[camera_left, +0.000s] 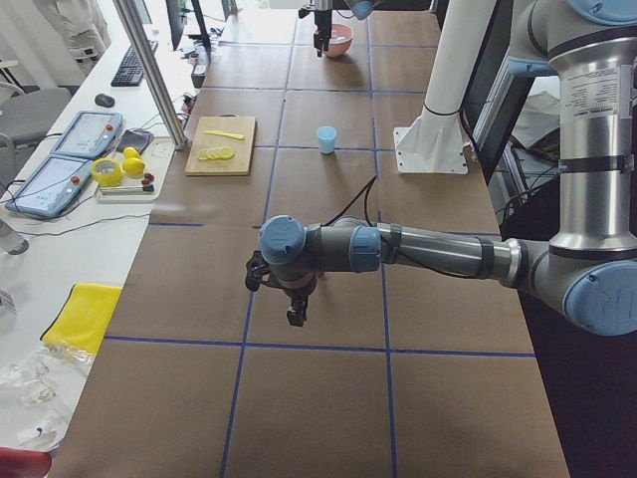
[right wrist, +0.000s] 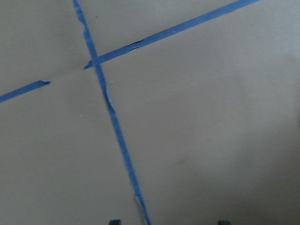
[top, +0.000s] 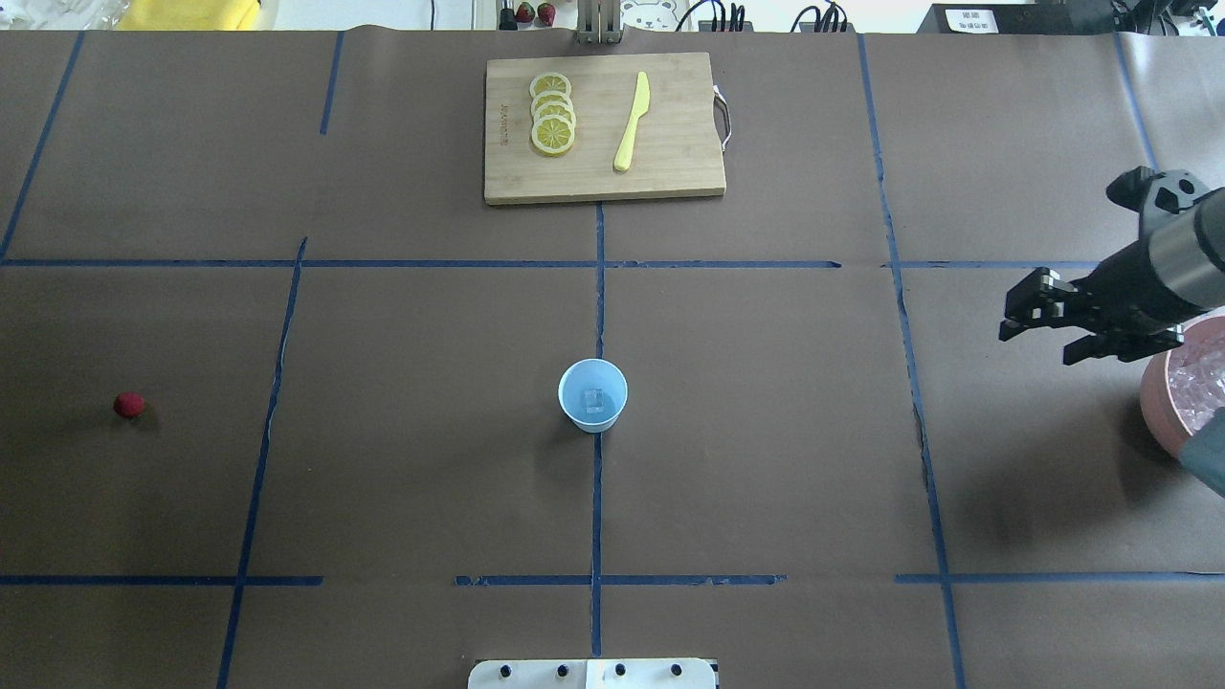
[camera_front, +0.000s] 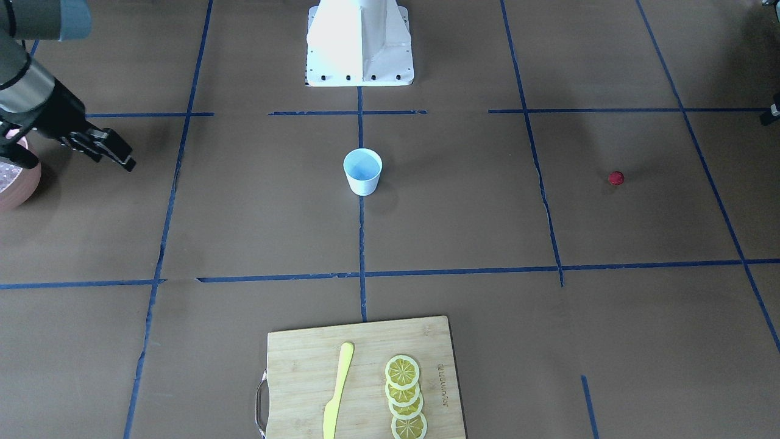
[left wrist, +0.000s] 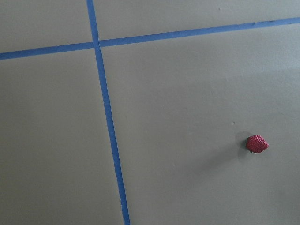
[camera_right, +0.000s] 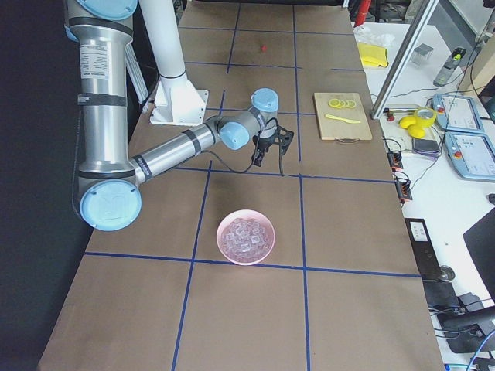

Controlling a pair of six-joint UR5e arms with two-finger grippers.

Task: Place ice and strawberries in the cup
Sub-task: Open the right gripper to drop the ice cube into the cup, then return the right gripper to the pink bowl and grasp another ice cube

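Cup (top: 574, 381) upright at table centre, one ice cube (top: 594, 401) inside. Pink bowl (top: 1158, 407) at table's right edge, filled with ice cubes (top: 1201, 375). Strawberry (top: 129, 405) on bare surface near left edge, well apart from cup. Right gripper (top: 1038, 325) just beside bowl, jaws wide apart, empty. Left gripper (camera_left: 296, 314): opening impossible to tell.

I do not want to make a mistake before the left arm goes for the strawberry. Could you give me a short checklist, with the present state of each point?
1. Cup upright, mouth free: ok.
2. Ice in the cup: ok, one cube shows.
3. Strawberry alone on the table, nothing beside it: ok.
4. Left gripper open: cannot tell.
5. Right gripper far from the cup, by the pink bowl: ok, open and empty.
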